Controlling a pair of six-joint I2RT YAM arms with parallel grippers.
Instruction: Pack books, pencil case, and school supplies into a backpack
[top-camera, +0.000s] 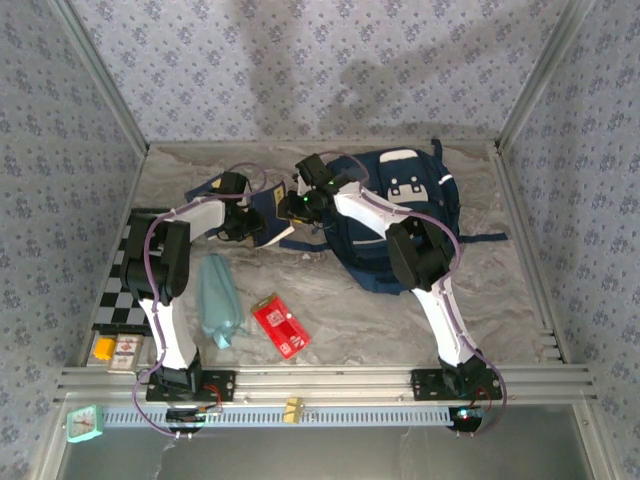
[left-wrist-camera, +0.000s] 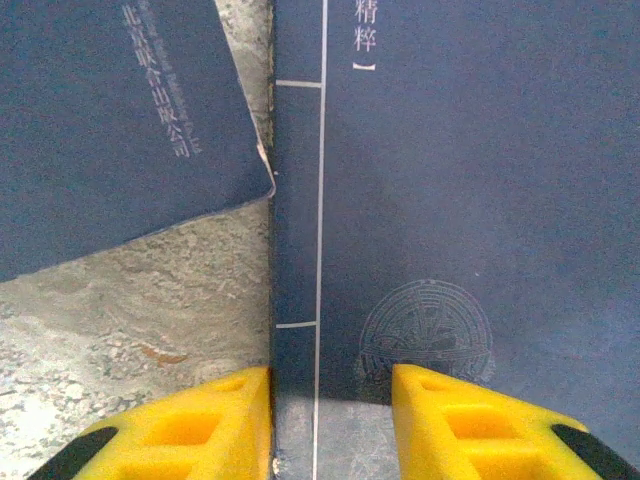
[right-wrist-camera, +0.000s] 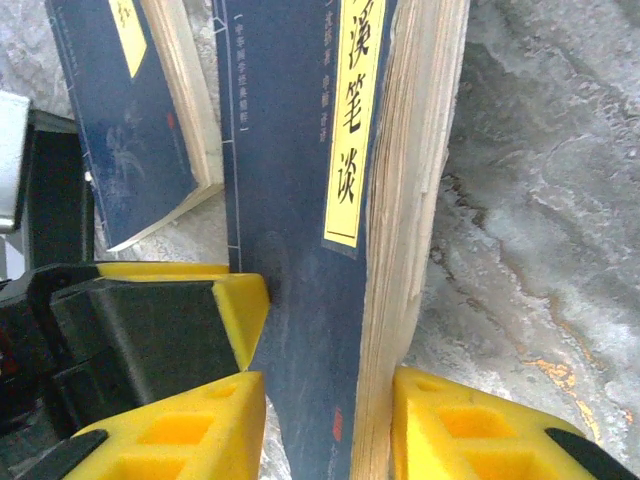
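While the narrow left jaws meet its cover, hold unclear, the thin dark navy paper book with a yellow label (right-wrist-camera: 300, 300) sits between the closing right jaws.

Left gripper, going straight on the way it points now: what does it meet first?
The dark navy book: its cover lies squarely ahead of the left gripper. It is probably very close, though depth is hard to judge here.

place: robot test booth | evidence: aluminium frame (top-camera: 320, 380); wallpapered walls (top-camera: 300, 60)

Navy book (right-wrist-camera: 300, 300), yellow label (right-wrist-camera: 355, 120): "溪笔谈"
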